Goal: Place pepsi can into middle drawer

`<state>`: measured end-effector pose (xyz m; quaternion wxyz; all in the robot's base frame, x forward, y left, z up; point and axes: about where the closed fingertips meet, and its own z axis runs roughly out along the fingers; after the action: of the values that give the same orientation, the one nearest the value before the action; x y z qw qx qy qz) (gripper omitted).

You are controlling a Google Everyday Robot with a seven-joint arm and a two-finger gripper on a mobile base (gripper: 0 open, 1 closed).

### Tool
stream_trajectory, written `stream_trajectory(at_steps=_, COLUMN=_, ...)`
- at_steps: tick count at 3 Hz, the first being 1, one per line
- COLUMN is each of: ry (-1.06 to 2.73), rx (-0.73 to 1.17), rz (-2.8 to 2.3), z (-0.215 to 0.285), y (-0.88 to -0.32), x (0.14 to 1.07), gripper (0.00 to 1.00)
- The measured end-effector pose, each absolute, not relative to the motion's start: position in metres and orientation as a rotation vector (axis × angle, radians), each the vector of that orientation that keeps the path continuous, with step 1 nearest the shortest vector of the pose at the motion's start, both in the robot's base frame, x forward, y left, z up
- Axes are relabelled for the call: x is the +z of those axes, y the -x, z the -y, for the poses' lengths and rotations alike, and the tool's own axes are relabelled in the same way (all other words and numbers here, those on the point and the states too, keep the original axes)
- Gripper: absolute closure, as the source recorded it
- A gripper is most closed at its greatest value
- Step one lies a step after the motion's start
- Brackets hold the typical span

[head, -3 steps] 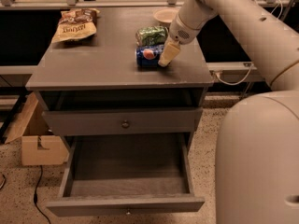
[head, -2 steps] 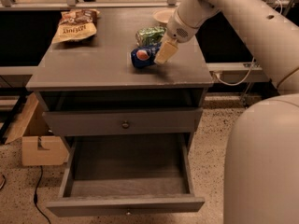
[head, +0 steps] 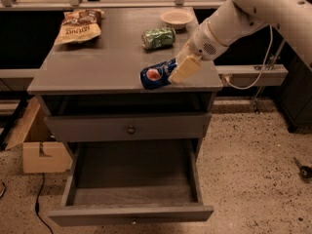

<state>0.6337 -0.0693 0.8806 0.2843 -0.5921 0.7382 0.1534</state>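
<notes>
Currently the gripper [head: 174, 71] is clamped on the pepsi can [head: 157, 75], holding it tilted sideways over the front edge of the cabinet top [head: 97, 62]; the middle drawer [head: 134, 177] stands pulled open at 6 o'clock below, the green can [head: 158, 37] at 12 o'clock of it

Cream hand [head: 173, 72] gripping blue pepsi can [head: 153, 76], green soda can [head: 158, 38], grey middle drawer [head: 134, 175]

grey cabinet top [head: 107, 57] bears a chip bag [head: 78, 27], green can [head: 158, 37] and bowl [head: 176, 18], claw [head: 176, 72] holding pepsi can [head: 155, 75] at its front.
</notes>
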Motion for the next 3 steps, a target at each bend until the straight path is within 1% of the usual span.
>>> stream_trajectory(at_steps=1, ry=1.584, rx=0.411, rz=-1.975, z=0.069, y=-0.634, x=0.881, gripper=1.00)
stream_trajectory(at_steps=2, ry=1.570, rx=0.468, rz=-1.960, z=0.069, y=-0.622, x=0.874, gripper=1.00)
stream_trajectory(at_steps=3, ry=1.511, rx=0.511, rz=-1.908, z=0.065, y=-0.593, x=0.885, gripper=1.00)
